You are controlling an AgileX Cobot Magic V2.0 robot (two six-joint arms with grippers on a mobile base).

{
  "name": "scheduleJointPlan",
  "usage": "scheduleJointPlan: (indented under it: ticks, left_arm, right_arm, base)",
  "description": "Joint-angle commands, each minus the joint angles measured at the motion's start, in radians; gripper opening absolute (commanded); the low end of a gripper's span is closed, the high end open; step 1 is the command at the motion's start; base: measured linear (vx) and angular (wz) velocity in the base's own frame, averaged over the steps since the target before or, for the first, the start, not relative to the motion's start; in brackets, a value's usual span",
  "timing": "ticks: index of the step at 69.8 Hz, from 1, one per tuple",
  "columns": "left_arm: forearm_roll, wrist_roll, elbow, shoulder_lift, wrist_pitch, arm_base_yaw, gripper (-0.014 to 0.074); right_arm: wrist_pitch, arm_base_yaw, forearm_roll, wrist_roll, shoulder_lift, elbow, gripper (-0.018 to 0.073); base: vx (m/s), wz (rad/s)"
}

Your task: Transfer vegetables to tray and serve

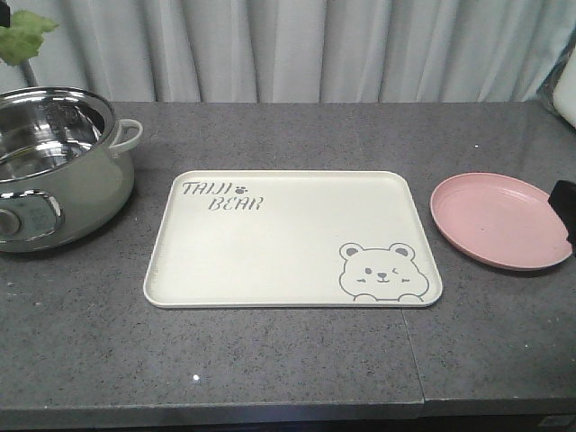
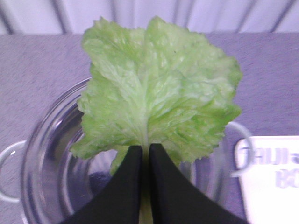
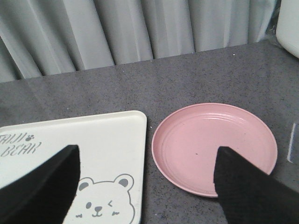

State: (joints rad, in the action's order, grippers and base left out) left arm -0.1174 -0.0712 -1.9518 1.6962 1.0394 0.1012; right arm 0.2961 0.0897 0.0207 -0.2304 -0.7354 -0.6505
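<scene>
A crinkled green lettuce leaf (image 2: pixel 156 88), the vegetables, hangs above the steel pot (image 2: pixel 51 154), pinched at its pale stem by my left gripper (image 2: pixel 145 149), which is shut on it. In the front view the leaf (image 1: pixel 22 36) shows at the top left corner, high over the pot (image 1: pixel 54 171). The cream tray (image 1: pixel 270 261) with bear drawing lies in the middle of the counter with nothing on it. My right gripper (image 3: pixel 147 163) is open, held off to the right, by the pink plate (image 3: pixel 212 144); one fingertip (image 1: pixel 562 198) shows at the plate's right edge.
The pink plate (image 1: pixel 499 220) sits right of the tray, bare. The pot with pale handles stands at the far left. Grey curtains hang behind the dark counter. A counter seam (image 1: pixel 416 360) runs near the front right.
</scene>
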Motion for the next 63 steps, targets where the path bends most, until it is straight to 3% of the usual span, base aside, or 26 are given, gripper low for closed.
scheduleJointPlan:
  ticks: [1,11,19,31,44,53,63]
  left_arm:
    - [-0.113,-0.037,-0.029,-0.071,-0.054,-0.005,-0.0007]
    - [-0.262,-0.105,-0.029,-0.079,-0.053,-0.048,-0.0007]
    - [-0.335,-0.127,-0.029,-0.079,-0.066,-0.099,-0.0007]
    - [-0.351,-0.128,-0.029,-0.079,-0.091,-0.177,-0.0007]
    - [-0.352,-0.151,-0.029,-0.063,-0.093,-0.249,-0.0007]
    - [-0.352,-0.151,-0.029,-0.048,-0.09,-0.302,-0.0007]
    - [-0.352,-0.173,-0.029,-0.035,-0.101,-0.364,-0.0007]
  right_arm:
    - [-0.131,0.001,-0.041,0.017,-0.025,-0.034,0.0554]
    - [-0.179,0.001,-0.148,0.079,-0.099,-0.085,0.0542]
    - [-0.182,0.001,-0.245,0.166,-0.174,-0.173,0.0538]
    - [-0.164,0.007,-0.415,0.323,-0.297,-0.35,0.0538]
    - [-0.048,0.105,-0.641,0.557,-0.461,-0.575,0.0538]
    - [0.055,0.148,-0.881,0.742,-0.57,-0.694,0.0538]
    - [0.161,0.148,-1.267,1.013,-0.647,-0.736,0.0538]
  base:
    - [0.0,0.0]
    - [0.0,0.0]
    - [0.0,0.0]
    - [0.0,0.0]
    - [0.0,0.0]
    - [0.0,0.0]
    - [0.0,0.0]
